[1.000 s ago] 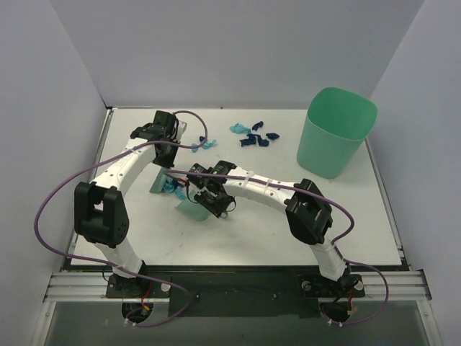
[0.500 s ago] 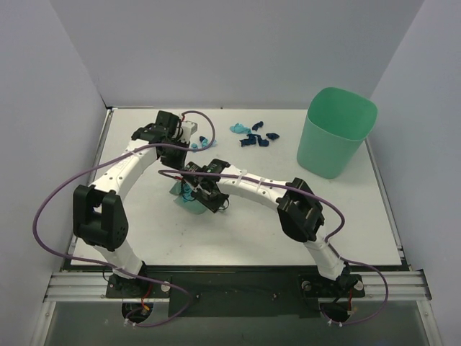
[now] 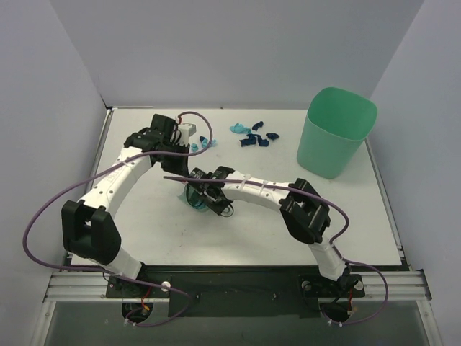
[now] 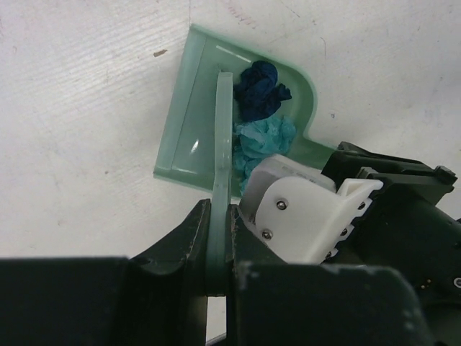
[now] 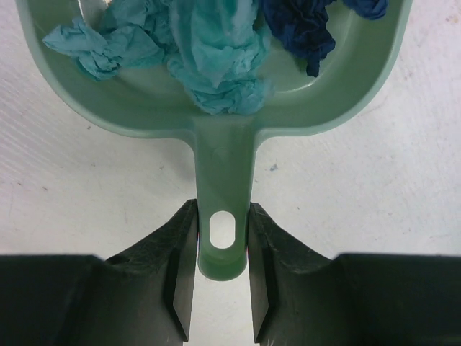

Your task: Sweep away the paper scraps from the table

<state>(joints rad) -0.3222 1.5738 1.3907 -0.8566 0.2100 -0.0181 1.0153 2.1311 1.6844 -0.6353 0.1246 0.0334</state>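
Observation:
My right gripper [image 5: 223, 249] is shut on the handle of a green dustpan [image 5: 224, 173] that lies on the white table [image 3: 288, 238]. The pan holds teal paper scraps [image 5: 216, 50] and a navy scrap [image 5: 299, 29]. My left gripper [image 4: 218, 241] is shut on the thin green hand brush [image 4: 223, 144], which reaches into the dustpan [image 4: 184, 130] beside the navy scrap [image 4: 261, 90] and the teal scrap [image 4: 265, 138]. From above, both grippers, left [image 3: 175, 148] and right [image 3: 209, 192], meet at the pan [image 3: 194, 202]. More scraps [image 3: 253, 137] lie at the back, with teal ones [image 3: 207, 144] near my left wrist.
A tall green bin [image 3: 337, 140] stands at the back right of the table. Grey walls close in the left, back and right sides. Purple cables loop off both arms.
The brush has moved right, pushing the teal scraps into the dustpan. The dustpan has shifted slightly towards the back, and the left arm's elbow has swung down and left.

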